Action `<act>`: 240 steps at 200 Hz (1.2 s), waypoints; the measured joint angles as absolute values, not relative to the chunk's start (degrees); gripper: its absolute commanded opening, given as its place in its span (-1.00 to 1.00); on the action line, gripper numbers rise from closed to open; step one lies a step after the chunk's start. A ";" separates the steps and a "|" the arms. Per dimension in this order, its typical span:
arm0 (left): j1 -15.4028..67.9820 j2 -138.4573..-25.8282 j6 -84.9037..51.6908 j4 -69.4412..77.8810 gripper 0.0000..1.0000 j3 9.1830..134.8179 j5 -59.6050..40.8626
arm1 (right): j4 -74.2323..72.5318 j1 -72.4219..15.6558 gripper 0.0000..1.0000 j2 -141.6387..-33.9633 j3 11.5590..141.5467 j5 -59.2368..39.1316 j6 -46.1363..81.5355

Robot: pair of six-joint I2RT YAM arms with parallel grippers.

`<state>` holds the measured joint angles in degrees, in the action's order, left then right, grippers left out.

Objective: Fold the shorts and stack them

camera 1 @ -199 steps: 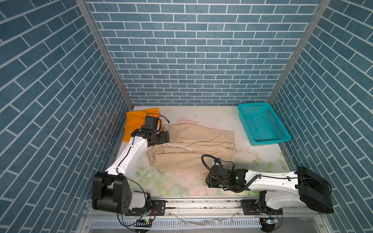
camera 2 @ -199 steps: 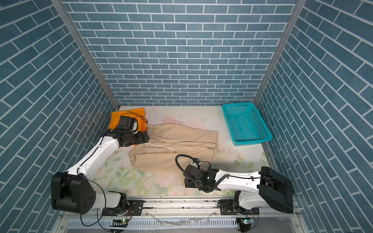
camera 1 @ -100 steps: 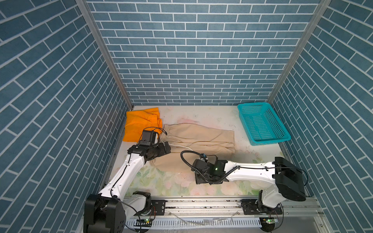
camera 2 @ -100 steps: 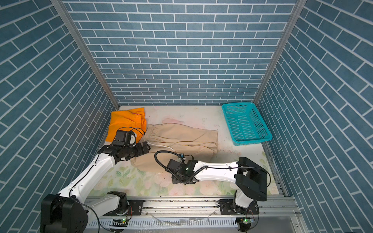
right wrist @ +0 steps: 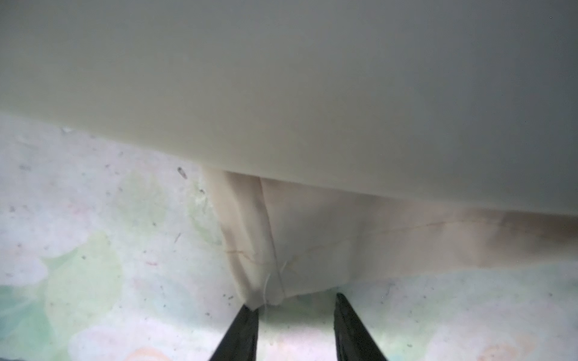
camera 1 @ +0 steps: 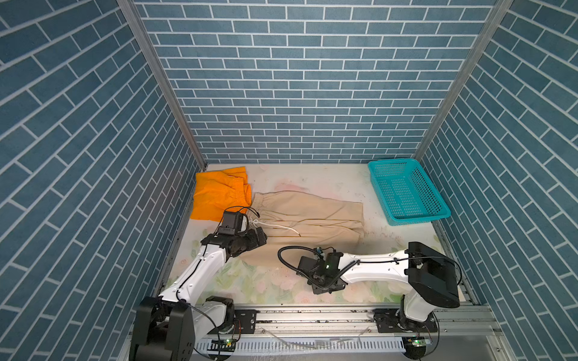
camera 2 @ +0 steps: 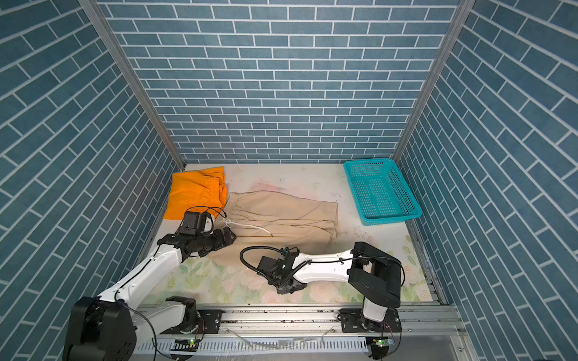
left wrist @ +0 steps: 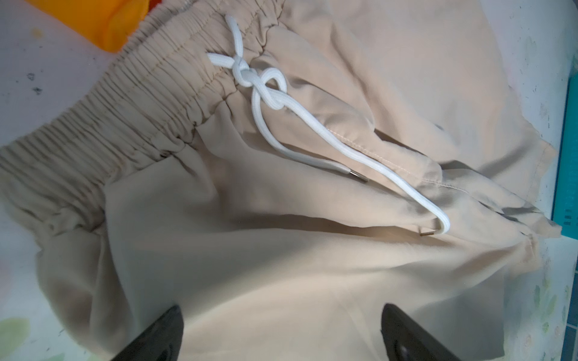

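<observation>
Right gripper [right wrist: 295,301] swung in, half-open at beige shorts [camera 1: 312,215] hem corner; left gripper [left wrist: 281,312] wide open, empty. Fold probably starting.

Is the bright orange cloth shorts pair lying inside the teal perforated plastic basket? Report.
No, the bright orange cloth shorts lie at far left, well apart from the teal perforated plastic basket at far right.

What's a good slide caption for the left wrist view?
Open left gripper poised over beige shorts, white drawstring knotted at the waistband.
</observation>
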<state>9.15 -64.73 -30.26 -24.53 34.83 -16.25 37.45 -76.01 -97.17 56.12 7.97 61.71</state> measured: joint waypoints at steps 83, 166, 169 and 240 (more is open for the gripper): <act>9.15 -67.64 -30.44 -21.52 0.99 33.41 -16.12 | 38.39 -75.42 -0.42 -90.41 50.22 8.19 62.52; 9.15 -68.20 -29.63 -21.98 0.99 33.41 -15.00 | 39.18 -76.88 -0.07 -98.30 64.45 9.87 49.23; 9.15 -68.20 -29.54 -22.04 0.99 33.41 -14.92 | 39.24 -76.88 -0.06 -98.89 64.62 10.00 49.04; 9.15 -68.69 -28.88 -22.61 0.99 33.41 -14.41 | 40.10 -76.53 -0.36 -100.92 60.71 10.96 48.66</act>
<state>9.15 -68.69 -28.88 -22.61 33.41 -14.41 40.10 -76.53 -100.92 60.71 10.96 48.66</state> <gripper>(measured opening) 0.996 0.410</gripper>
